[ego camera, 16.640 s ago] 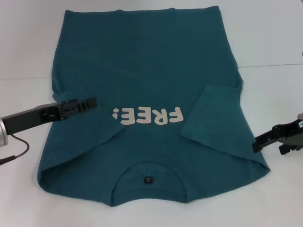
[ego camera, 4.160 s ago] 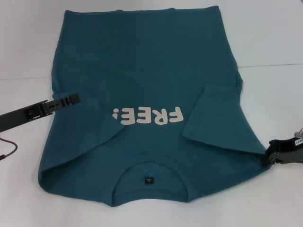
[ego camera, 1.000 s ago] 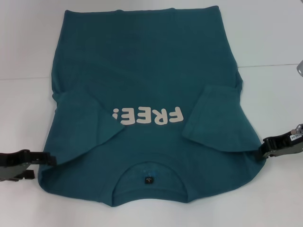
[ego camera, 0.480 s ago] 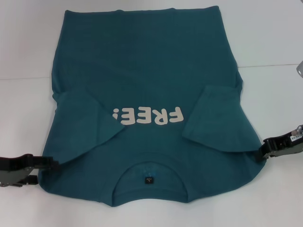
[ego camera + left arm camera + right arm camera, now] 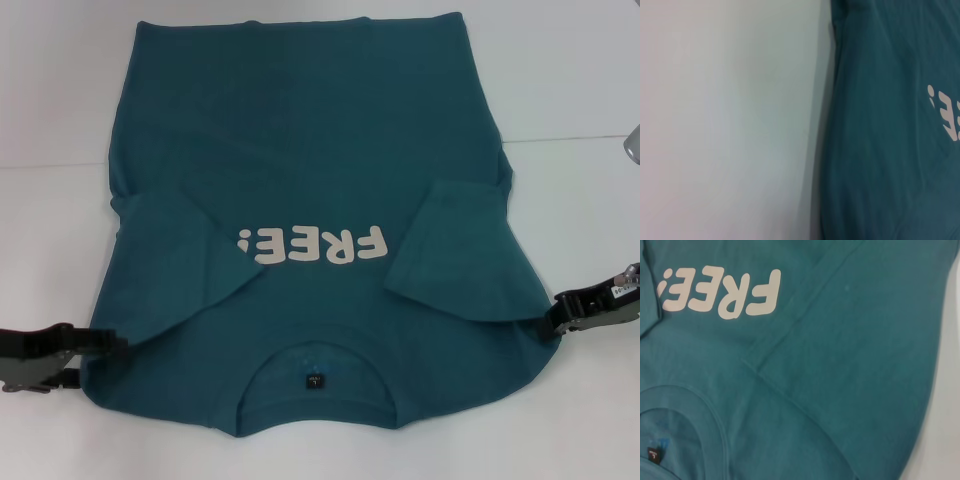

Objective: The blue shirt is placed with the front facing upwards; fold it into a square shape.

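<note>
White surface (image 5: 580, 80) carries the blue shirt (image 5: 310, 150), sleeves folded inward; left gripper (image 5: 100, 342) at its shoulder is open and right gripper (image 5: 553, 322) at the other is clamped; lengthwise folds remain

Evenly and brightly lit from above, with no harsh glare. Cast only a thin soft shadow along the edge of the blue shirt (image 5: 880, 150) in the left wrist view and under its folded sleeves in the head view. Washed the white table (image 5: 570, 80) nearly featureless. Looked slightly soft up close in both wrist views, with the cream print (image 5: 725, 292) still legible.
</note>
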Robot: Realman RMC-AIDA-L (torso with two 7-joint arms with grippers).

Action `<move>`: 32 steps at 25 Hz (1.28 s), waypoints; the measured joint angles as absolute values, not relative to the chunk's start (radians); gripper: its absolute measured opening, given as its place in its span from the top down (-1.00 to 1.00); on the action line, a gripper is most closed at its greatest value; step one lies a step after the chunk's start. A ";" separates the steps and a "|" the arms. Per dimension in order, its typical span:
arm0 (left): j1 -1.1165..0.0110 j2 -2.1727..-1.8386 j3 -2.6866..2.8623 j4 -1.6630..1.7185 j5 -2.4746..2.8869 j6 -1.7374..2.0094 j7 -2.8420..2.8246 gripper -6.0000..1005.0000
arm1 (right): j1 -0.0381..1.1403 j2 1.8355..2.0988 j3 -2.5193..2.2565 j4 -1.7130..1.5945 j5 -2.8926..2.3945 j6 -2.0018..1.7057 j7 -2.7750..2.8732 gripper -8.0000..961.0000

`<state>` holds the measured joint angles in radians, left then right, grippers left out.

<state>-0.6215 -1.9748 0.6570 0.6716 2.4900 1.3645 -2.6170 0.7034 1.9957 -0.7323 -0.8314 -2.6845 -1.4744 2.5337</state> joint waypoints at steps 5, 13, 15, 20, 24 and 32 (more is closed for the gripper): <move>-0.629 -1.977 0.656 0.677 2.488 1.364 -2.617 -0.74 | 0.705 1.996 -0.731 -0.831 -2.685 -1.476 2.534 0.90; -0.640 -1.977 0.655 0.678 2.489 1.367 -2.617 -0.74 | 0.705 1.996 -0.728 -0.831 -2.684 -1.476 2.533 0.90; -0.643 -1.978 0.655 0.678 2.489 1.368 -2.617 -0.74 | 0.706 1.996 -0.728 -0.831 -2.684 -1.476 2.533 0.90; -0.645 -1.979 0.656 0.678 2.490 1.371 -2.617 -0.74 | 0.709 1.996 -0.728 -0.831 -2.684 -1.476 2.531 0.90; -0.647 -1.979 0.666 0.683 2.490 1.372 -2.614 -0.72 | 0.711 1.996 -0.728 -0.831 -2.684 -1.476 2.531 0.90; -0.647 -1.980 0.717 0.704 2.490 1.348 -2.626 -0.27 | 0.710 1.996 -0.727 -0.831 -2.683 -1.476 2.531 0.90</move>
<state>-0.6474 -1.9802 0.7172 0.7036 2.4897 1.3476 -2.6259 0.7105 1.9957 -0.7272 -0.8314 -2.6833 -1.4763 2.5310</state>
